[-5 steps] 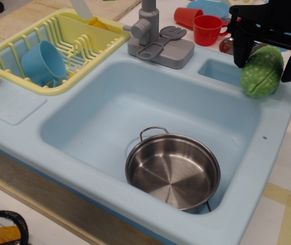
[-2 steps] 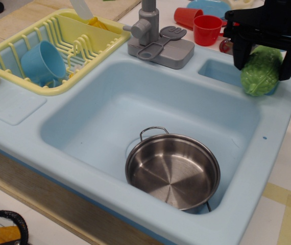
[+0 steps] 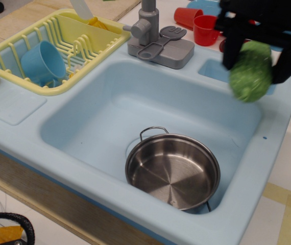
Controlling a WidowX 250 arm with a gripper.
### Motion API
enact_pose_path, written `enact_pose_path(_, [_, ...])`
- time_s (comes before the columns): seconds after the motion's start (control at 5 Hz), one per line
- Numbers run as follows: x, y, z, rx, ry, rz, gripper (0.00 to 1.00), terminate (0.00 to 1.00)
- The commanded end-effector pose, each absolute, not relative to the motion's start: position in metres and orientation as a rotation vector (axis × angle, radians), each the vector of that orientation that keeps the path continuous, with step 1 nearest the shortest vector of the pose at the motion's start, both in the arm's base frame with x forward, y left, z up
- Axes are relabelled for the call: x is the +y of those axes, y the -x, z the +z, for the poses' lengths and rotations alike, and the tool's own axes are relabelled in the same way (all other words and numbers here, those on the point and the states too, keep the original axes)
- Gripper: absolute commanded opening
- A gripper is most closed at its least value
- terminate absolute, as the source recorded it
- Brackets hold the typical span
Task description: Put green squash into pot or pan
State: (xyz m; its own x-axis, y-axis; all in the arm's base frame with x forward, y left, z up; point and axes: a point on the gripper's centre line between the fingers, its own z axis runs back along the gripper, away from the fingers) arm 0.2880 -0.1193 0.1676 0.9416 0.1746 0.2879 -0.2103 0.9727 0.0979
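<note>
The green squash (image 3: 250, 71) is a bright green, rounded oval, its skin bumpy and mottled, though motion blur softens the detail here. It sits between the two black fingers of the gripper (image 3: 253, 64), which pinch it from either side; the jaws are closed onto it, and it hangs clear of any surface, above the far right edge of the basin.

Below the jaws and off to their left, well apart from them, the pot (image 3: 173, 171) rests on the floor of the light blue plastic sink (image 3: 84, 122). It is shallow, round and shiny steel, with concentric rings on its flat bottom and a thin wire loop handle on its far rim. It holds nothing.

Just beside the jaws on their left stand two red plastic cups (image 3: 207, 29), smooth and glossy. Further left is a grey toy faucet (image 3: 155, 38) on a blocky base. Far to the left lies a pale yellow dish rack (image 3: 58, 46) of ribbed plastic, with a light blue cup (image 3: 43, 62) tipped on its side inside it.
</note>
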Motion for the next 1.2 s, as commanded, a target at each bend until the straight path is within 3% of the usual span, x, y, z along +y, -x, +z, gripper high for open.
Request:
enact_pose_path(0.0, [-0.109, -0.248, 0.173, -0.304, -0.097, 0.324, 0.00, 0.00])
enact_pose_path(0.2, [-0.100, -0.223, 0.163, -0.289, -0.099, 0.386, 0.00, 0.00])
enact_pose_path(0.4, [-0.094, -0.215, 0.155, -0.274, -0.081, 0.387, 1.00, 0.00])
enact_pose_path(0.8, [-0.089, -0.215, 0.148, -0.268, -0.048, 0.376, 1.00, 0.00])
enact_pose_path(1.0, [-0.089, -0.215, 0.148, -0.268, -0.048, 0.376, 1.00, 1.00])
